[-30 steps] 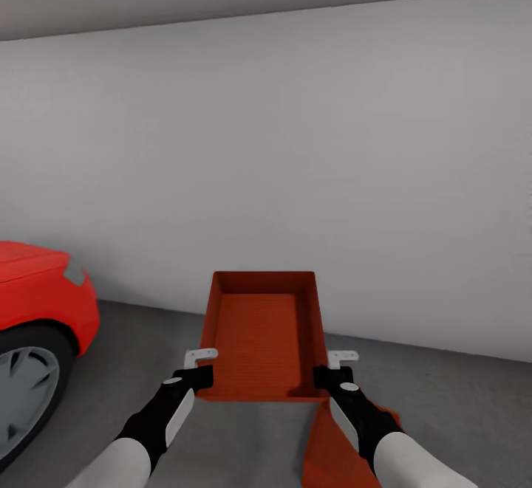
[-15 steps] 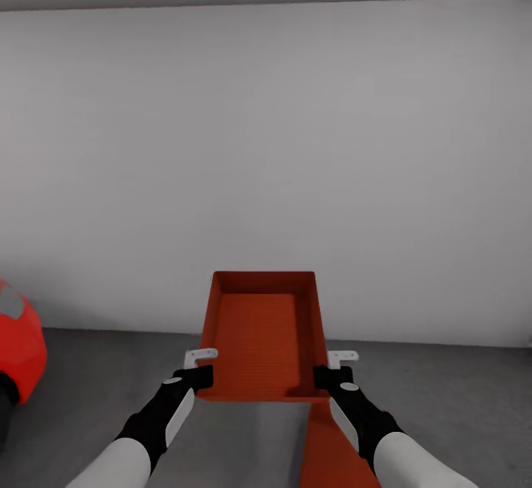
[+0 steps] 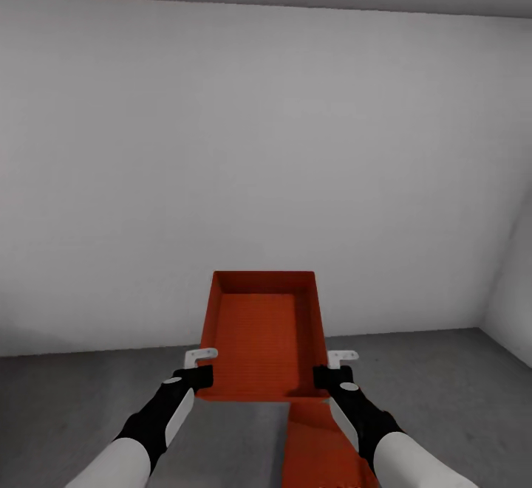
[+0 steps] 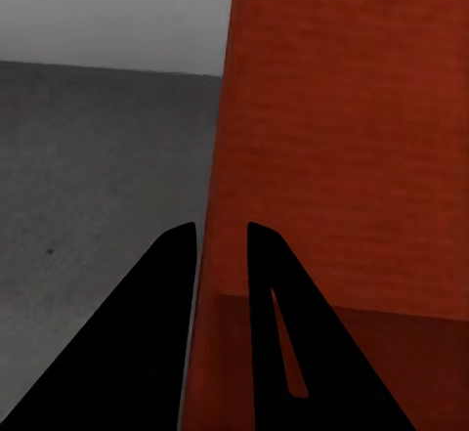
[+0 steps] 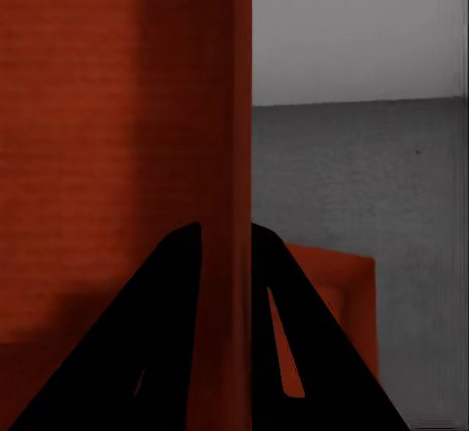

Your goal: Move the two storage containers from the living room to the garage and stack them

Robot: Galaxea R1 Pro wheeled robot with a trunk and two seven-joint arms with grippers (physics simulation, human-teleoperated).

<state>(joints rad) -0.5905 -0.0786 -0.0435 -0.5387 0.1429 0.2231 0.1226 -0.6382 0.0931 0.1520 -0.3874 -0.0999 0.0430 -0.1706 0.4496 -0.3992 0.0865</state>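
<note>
I hold one orange-red storage container (image 3: 260, 337) level in front of me, above the garage's grey floor (image 3: 89, 407). My left gripper (image 3: 198, 371) is shut on its left wall near the close corner, and my right gripper (image 3: 331, 374) is shut on its right wall. In the left wrist view the fingers (image 4: 171, 255) straddle that wall (image 4: 342, 157). The right wrist view has the fingers (image 5: 176, 255) pinching the other wall (image 5: 239, 108). The second storage container (image 3: 318, 440) lies on the floor below and slightly to the right, part hidden by my right arm; a corner of it (image 5: 337, 275) appears past the held wall.
A plain white-grey wall (image 3: 258, 141) stands close ahead and meets a side wall (image 3: 513, 289) in a corner at the right. Bare concrete floor stretches left of the lower container and to its right.
The view has swung to the right: the red car has left the frame at the left and a wall corner has come in at the right. Both grippers keep the same hold.
</note>
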